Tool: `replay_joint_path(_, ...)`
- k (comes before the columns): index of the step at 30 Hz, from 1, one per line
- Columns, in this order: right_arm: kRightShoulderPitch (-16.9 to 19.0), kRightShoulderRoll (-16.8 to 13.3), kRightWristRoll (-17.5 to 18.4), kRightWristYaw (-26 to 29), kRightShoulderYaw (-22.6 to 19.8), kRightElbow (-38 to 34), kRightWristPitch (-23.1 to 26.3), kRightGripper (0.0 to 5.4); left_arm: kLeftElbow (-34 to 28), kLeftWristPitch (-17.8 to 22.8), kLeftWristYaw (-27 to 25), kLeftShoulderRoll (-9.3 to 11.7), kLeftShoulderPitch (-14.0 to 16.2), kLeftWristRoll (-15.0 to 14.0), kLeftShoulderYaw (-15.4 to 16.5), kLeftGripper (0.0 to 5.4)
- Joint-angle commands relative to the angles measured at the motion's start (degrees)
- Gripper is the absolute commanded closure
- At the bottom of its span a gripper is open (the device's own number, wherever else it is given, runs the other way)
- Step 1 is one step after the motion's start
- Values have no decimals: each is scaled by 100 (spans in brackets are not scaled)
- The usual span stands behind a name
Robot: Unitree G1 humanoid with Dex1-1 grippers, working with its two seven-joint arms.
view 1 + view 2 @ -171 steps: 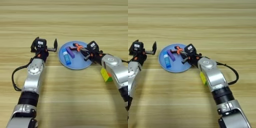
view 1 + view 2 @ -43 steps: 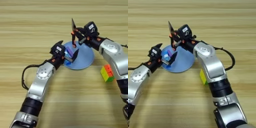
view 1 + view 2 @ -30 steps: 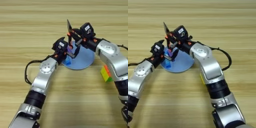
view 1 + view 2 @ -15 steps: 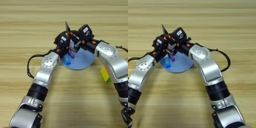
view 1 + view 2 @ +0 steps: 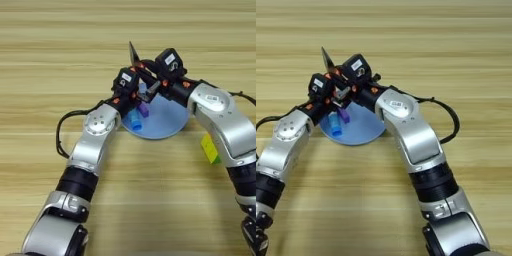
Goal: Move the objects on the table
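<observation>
Left eye view: the right pincer [image 5: 145,75] is clamped on the pliers [image 5: 137,62], raised above the plate [image 5: 172,122]. The left pincer [image 5: 134,97], grip unreadable, sits just above the purple bar [image 5: 143,110] and glue stick [image 5: 134,121]; the cube [image 5: 210,148] lies on the tabletop [image 5: 50,50].

Right eye view: the left arm is nearer the bar [image 5: 344,115], which points away from it.

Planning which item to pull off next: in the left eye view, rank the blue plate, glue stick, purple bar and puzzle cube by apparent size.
1. blue plate, clearly largest.
2. puzzle cube, partly hidden by the right arm.
3. glue stick.
4. purple bar, mostly hidden, so 3 versus 4 is unsure.
</observation>
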Motion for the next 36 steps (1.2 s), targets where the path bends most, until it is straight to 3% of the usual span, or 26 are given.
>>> replay_joint_path(1, -133, 22, 66, -31, -41, -148, 50, 452, 33, -41, -47, -5, -107, -50, 44, 184)
replay_joint_path(30, -85, 4, 67, -12, -40, -72, 17, 452, -29, -35, -61, -42, -50, -65, 164, 452)
replay_joint_path(36, -92, 0, 77, -14, -38, -38, 5, 510, -34, -30, -62, -42, -49, -60, 172, 466)
